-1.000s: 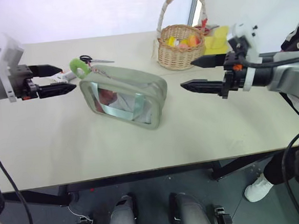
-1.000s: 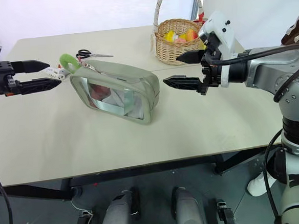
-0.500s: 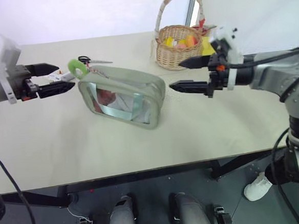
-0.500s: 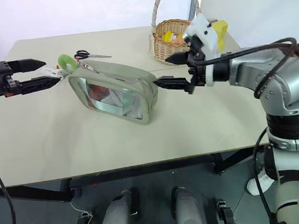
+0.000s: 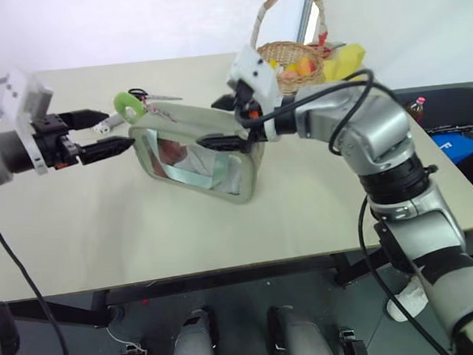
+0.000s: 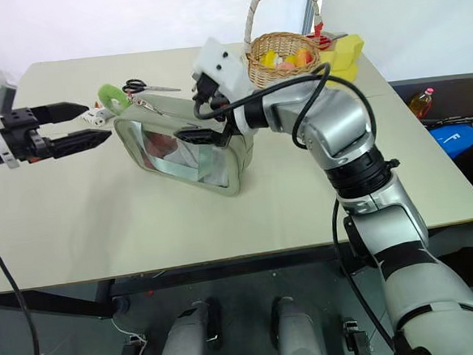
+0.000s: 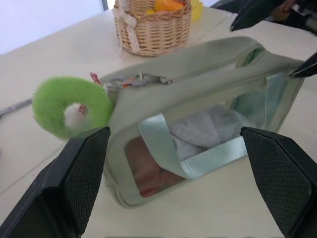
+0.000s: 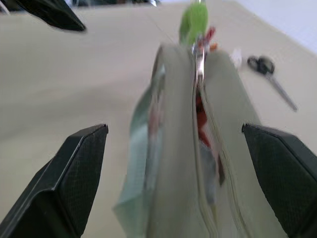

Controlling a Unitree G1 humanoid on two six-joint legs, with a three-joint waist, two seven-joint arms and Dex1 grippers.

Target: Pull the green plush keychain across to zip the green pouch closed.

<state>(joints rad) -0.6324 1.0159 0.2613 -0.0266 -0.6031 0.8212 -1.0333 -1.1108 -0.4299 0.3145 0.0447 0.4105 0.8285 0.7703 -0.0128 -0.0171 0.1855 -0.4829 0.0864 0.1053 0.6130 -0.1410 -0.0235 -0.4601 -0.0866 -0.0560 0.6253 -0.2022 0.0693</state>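
- The green pouch [image 5: 198,152] stands upright on the table [image 5: 86,229], its clear window facing the robot; the wicker basket [image 5: 290,68] sits well behind it and the scissors [image 6: 145,87] lie just behind its left end.
- The green plush keychain [image 5: 129,105] hangs off the pouch's left top corner, on a short chain at the zipper pull.
- The zipper seam looks gaping in the right wrist view, so closing has probably not begun.
- The left gripper [image 5: 103,134] waits beside the pouch's left end, fingers spread and empty.
- The right gripper [image 5: 225,123] straddles the pouch's right end, jaws wide, not clamped.
- Judgement: the pouch is soft, light fabric that will slide or buckle unless braced; the fuzzy charm squashes easily, so pinch it firmly, or the chain near the pull.
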